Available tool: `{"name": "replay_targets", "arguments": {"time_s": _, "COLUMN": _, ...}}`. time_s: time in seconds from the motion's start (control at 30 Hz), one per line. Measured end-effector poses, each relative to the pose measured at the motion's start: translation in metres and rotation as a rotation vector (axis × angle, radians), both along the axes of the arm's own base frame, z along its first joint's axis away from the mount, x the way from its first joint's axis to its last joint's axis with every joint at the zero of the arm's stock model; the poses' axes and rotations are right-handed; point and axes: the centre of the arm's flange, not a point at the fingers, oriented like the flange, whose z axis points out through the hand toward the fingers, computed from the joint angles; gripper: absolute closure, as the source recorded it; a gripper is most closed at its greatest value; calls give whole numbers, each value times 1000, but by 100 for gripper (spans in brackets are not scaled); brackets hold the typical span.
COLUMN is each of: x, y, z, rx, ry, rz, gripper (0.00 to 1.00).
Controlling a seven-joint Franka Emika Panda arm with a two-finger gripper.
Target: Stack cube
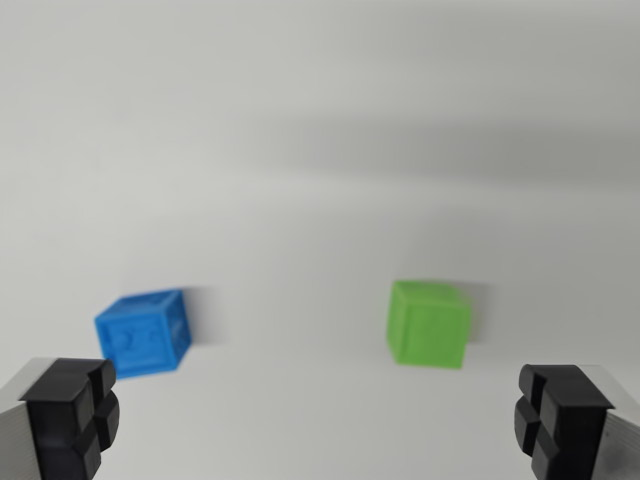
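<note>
Wrist view, looking down onto a plain white tabletop (pixel 320 120). Picture is soft, slightly blurred throughout.

Gripper (pixel 320 425): the jaws stand wide open, nothing between them. Two black fingertips (pixel 70 415) show in the bottom corners of the frame, one at about 8 o'clock from centre, the other at about 4 o'clock. Each pad has a blocky, grooved black face; pale grey finger bodies sit behind them at the frame edges.

Blue cube (pixel 143 334): rests on the tabletop at roughly 8 o'clock from frame centre. It is turned a little, so its top face and one side face both show. Faint moulded relief on the top face; detail too blurred to read. Its lower corner lies just beside the fingertip on the wrist view's left, appearing to sit slightly above that pad in the frame; contact cannot be told.

Green cube (pixel 428 324): rests on the tabletop at roughly 4 o'clock from centre, well apart from the blue cube. Sits nearly square to the camera, slight tilt. It lies inside the span of the open jaws, nearer the fingertip on the wrist view's right, but clearly apart from it.

Both cubes sit singly on the surface, neither on the other. Each throws a soft grey shadow toward 3 o'clock. A broad, dim shadow band crosses the tabletop in the upper half.
</note>
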Motion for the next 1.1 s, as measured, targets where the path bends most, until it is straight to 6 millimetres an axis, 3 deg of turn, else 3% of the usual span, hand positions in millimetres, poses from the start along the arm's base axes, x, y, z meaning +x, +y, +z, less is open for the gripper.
{"name": "replay_targets", "arguments": {"time_s": 0.73, "x": -18, "y": 25, "z": -49, "rx": 7, "ry": 21, "rz": 11, "gripper": 0}}
{"name": "replay_targets", "arguments": {"time_s": 1.1, "x": -29, "y": 42, "z": -83, "rx": 12, "ry": 37, "rz": 17, "gripper": 0}}
